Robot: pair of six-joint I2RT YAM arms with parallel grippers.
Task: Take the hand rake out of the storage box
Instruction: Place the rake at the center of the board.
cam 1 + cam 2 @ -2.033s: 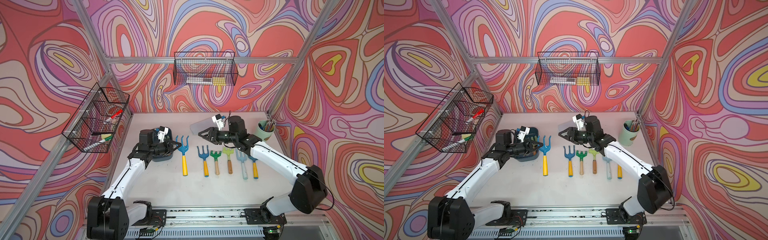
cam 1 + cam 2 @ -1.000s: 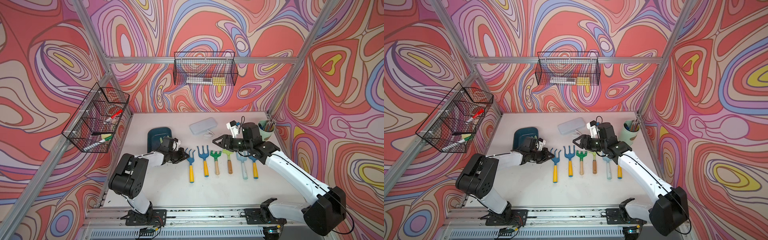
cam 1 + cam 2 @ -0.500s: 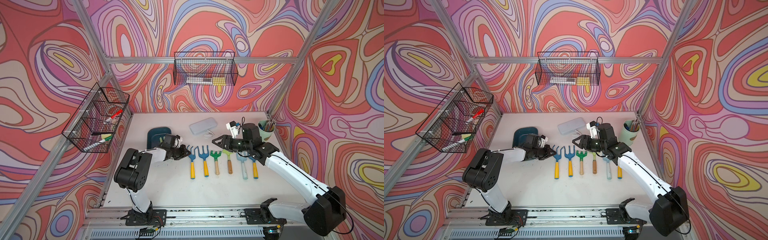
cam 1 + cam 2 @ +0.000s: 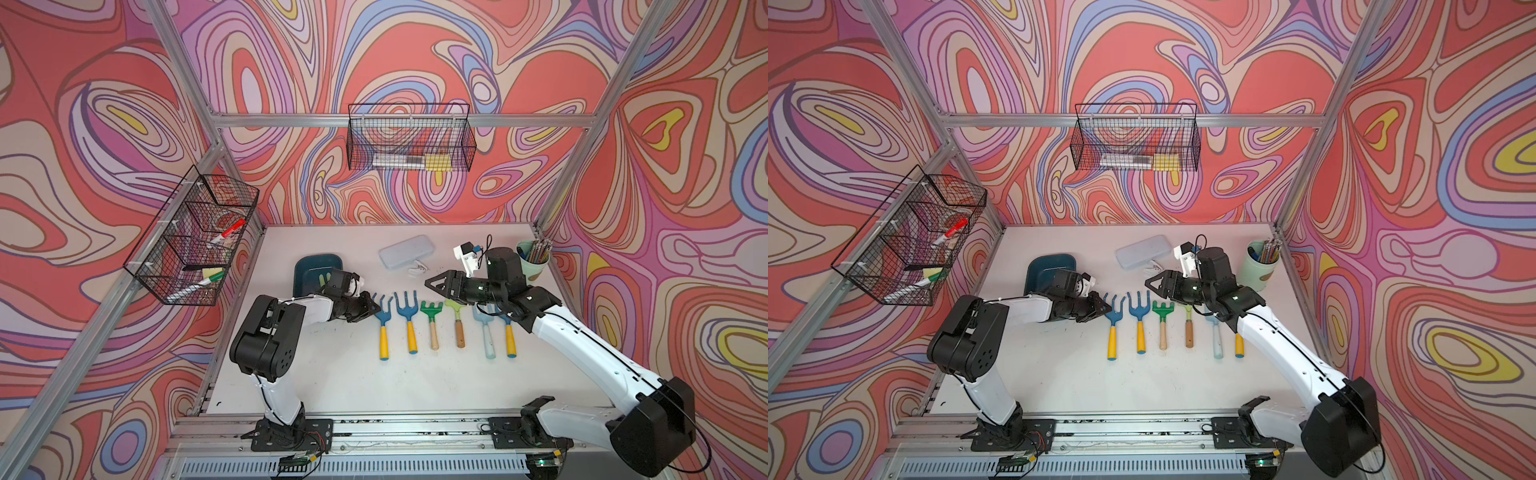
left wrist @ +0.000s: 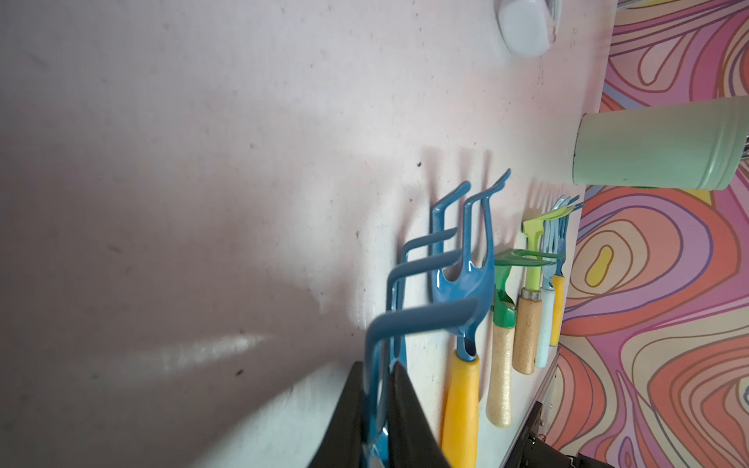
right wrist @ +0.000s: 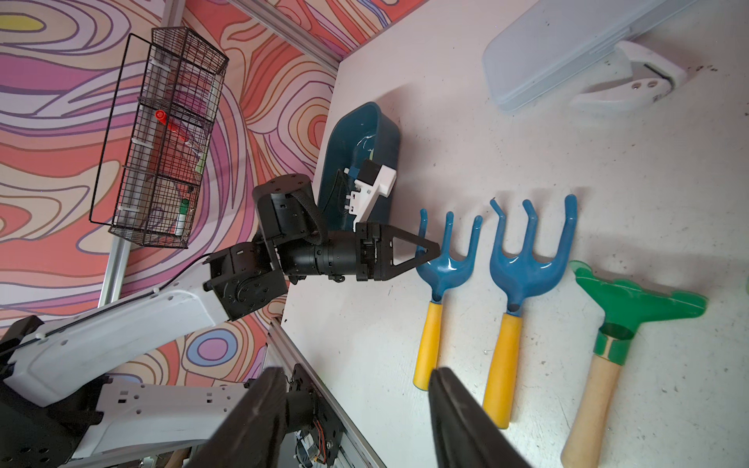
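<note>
The hand rake (image 4: 383, 320), blue-headed with a yellow handle, lies flat on the white surface (image 4: 340, 374), outside the storage box (image 4: 311, 266). In both top views it sits at the box's 4 o'clock, apart from it, with its tines toward 12 o'clock and its handle toward 6. It forms the 9 o'clock end of a row of six garden tools. Just at its 3 o'clock lies a second blue fork (image 4: 408, 309) with a yellow handle, then a green rake (image 4: 432, 309) on a wooden handle.

The left hand (image 4: 376, 308) reaches in low from 9 o'clock and meets the rake's head at its outer tine. In the left wrist view its two black fingers (image 5: 407, 417) stand close on either side of that tine, pinching it, with no gap to be seen.

The right hand (image 4: 430, 284) hovers above the row, at the green rake's 12 o'clock, pointing toward 9 o'clock. Its fingers (image 6: 454, 413) are spread apart with nothing between them.

The dark teal storage box stands at roughly 10 o'clock on the surface, its near part hidden behind the left wrist. A pale grey case (image 4: 407, 257) lies at the row's 12 o'clock. A mint cup of pencils (image 4: 536, 272) stands at 2 o'clock, beside the right arm.
</note>
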